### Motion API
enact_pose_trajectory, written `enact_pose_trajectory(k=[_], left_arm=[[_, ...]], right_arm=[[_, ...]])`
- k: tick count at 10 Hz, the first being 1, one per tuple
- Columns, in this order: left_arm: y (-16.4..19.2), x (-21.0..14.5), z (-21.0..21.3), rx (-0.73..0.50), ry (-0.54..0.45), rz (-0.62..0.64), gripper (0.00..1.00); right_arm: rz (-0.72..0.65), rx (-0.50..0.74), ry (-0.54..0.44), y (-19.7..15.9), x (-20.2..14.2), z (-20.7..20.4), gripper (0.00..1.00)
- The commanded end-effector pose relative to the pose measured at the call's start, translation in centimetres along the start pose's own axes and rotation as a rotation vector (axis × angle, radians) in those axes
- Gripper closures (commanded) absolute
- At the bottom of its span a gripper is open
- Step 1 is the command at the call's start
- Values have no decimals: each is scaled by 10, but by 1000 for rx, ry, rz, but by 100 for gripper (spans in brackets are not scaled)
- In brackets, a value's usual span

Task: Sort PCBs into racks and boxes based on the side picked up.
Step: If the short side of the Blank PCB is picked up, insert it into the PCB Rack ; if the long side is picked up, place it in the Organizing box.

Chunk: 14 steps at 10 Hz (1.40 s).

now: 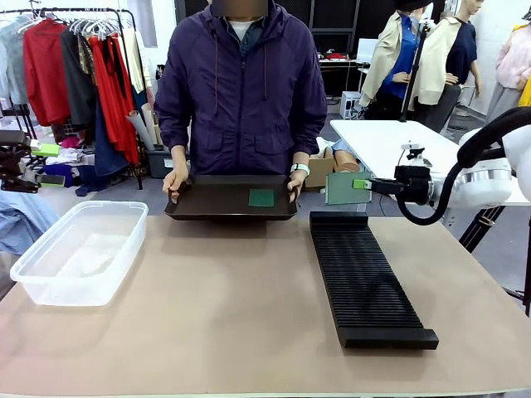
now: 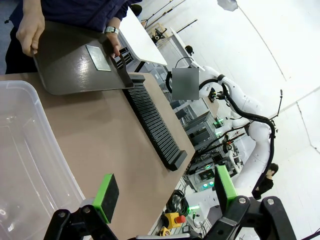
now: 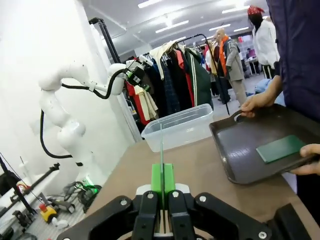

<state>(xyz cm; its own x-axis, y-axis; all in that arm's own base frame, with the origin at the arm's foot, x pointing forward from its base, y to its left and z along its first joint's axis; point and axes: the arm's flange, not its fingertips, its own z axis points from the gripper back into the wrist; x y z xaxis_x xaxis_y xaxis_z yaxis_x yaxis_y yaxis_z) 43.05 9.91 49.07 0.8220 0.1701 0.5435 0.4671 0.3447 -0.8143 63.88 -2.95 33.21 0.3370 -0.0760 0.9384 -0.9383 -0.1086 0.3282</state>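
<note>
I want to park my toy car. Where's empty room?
The bare table middle, between the clear tub and the black rack, is free. The far edge is crowded: the person's tray, and the right claw holding a PCB.

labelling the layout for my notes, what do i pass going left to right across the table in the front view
clear tub → black tray held by the person → slotted black rack. Left out: the raised PCB, which overlaps the rack's far end in the picture.
</note>
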Motion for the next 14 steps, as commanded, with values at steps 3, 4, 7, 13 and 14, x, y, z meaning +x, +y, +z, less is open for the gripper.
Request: enact_pose_trajectory(k=[3, 4, 7, 13, 14], left_arm=[[-3, 0, 1, -7, 1, 3, 0], [-3, 0, 1, -7, 1, 3, 0], [-3, 0, 1, -7, 1, 3, 0], [-3, 0, 1, -7, 1, 3, 0], [-3, 0, 1, -7, 1, 3, 0]], right_arm=[[107, -2, -23, -17, -27, 27, 100], [113, -6, -24, -22, -34, 33, 100], [206, 11, 13, -31, -49, 38, 100], [213, -2, 41, -44, -77, 50, 100], [214, -3, 34, -45, -81, 51, 100]])
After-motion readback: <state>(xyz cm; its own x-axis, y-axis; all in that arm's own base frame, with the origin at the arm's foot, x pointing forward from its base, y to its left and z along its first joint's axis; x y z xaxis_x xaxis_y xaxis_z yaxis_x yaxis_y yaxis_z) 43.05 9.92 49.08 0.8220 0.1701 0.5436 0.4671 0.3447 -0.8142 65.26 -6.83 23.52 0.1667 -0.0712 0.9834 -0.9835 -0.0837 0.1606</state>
